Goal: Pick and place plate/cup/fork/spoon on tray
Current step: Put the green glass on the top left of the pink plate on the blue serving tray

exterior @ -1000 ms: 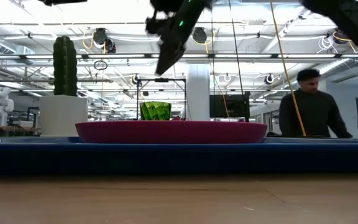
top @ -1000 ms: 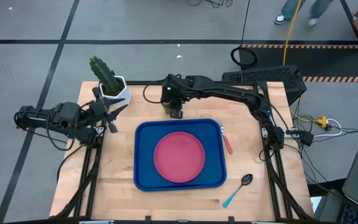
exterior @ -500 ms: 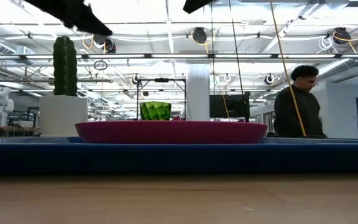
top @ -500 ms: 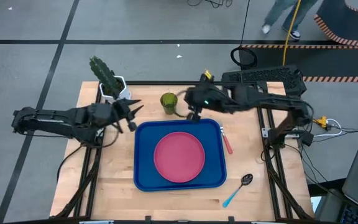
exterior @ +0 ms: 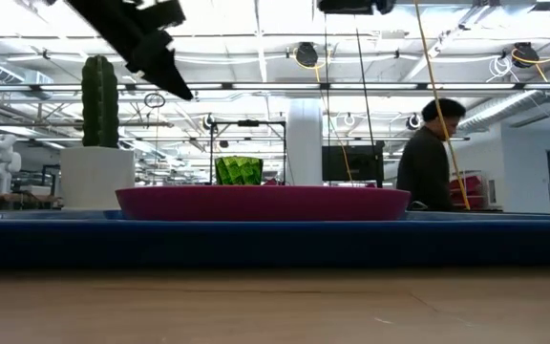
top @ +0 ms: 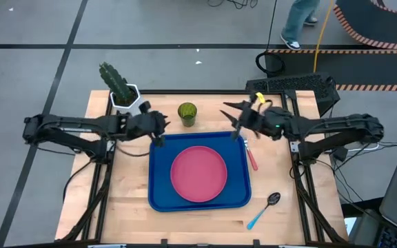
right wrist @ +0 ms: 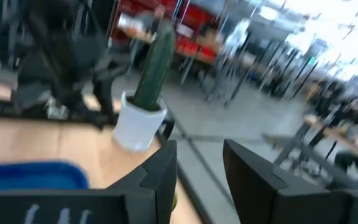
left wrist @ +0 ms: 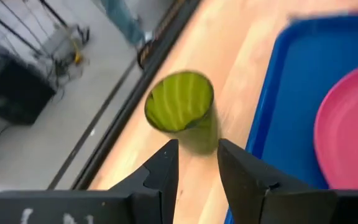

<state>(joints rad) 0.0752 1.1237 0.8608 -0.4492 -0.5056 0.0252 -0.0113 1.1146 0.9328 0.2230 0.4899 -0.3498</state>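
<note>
**Cup set free beside the tray as the arms trade places**

While the round pink-red plastic plate [top: 198, 173] lies centred in the large rectangular blue plastic tray [top: 158, 193], the small olive-green translucent cup [top: 187, 114] stands upright on the wooden table [top: 129, 200] just past the tray's 12 o'clock rim, toward 11 o'clock. A second ago the right gripper [top: 234, 118] was placed over that cup; it has since been drawn back to the tray's 1 o'clock corner, jaws parted and empty. The left gripper [top: 158, 131] has been brought from the white hexagonal cactus pot [top: 127, 102] to the tray's 10 o'clock corner, jaws parted and empty, with the cup framed just ahead of its fingers [left wrist: 164, 173]. The cup appears to be handed over to the left arm for pickup. The pink-handled fork [top: 251, 157] lies just outside the tray at 3 o'clock; the blue-handled spoon [top: 263, 209] lies at 5 o'clock. No legible writing or brand is seen.
</note>
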